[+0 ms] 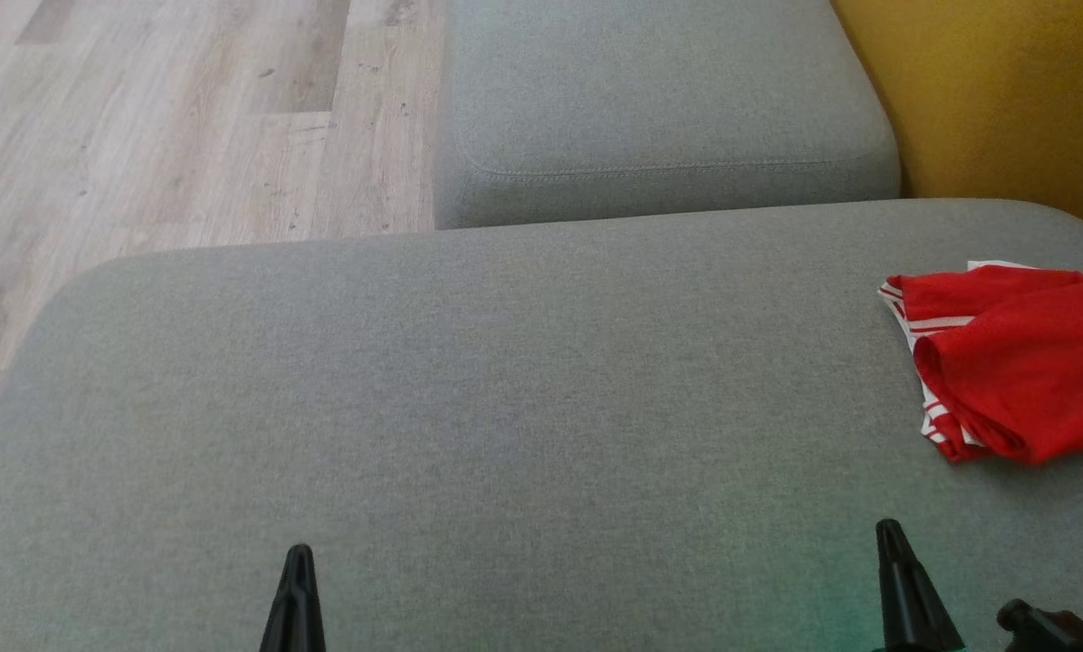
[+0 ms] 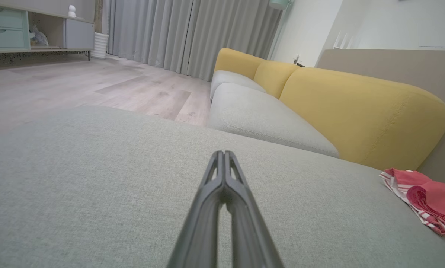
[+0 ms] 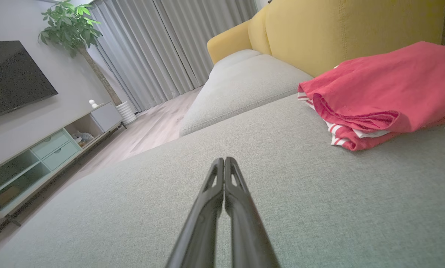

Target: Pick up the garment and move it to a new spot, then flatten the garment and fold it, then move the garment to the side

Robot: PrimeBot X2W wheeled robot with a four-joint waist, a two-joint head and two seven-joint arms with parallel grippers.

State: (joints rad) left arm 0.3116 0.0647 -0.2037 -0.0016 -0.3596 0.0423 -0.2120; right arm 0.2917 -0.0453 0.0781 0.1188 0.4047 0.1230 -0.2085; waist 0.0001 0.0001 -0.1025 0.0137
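The garment point(image 1: 1017, 362) is red with red-and-white striped trim and lies bunched at the far right of the grey sofa seat point(image 1: 505, 389). It also shows as the garment point(image 2: 431, 199) at the right edge of the left wrist view and as the garment point(image 3: 375, 93) in the right wrist view. My left gripper point(image 1: 299, 554) is at the lower left, shut and empty, well away from the cloth; its tips point(image 2: 222, 153) meet. My right gripper point(image 1: 887, 527) is shut and empty, a little in front of the garment, fingertips together point(image 3: 222, 160).
A second grey seat cushion point(image 1: 659, 109) lies beyond the near one, with a yellow backrest point(image 1: 1003, 100) to the right. Wooden floor point(image 1: 170, 118) lies to the left. A TV cabinet point(image 3: 40, 156), a plant point(image 3: 70, 26) and grey curtains point(image 2: 189, 33) stand farther off.
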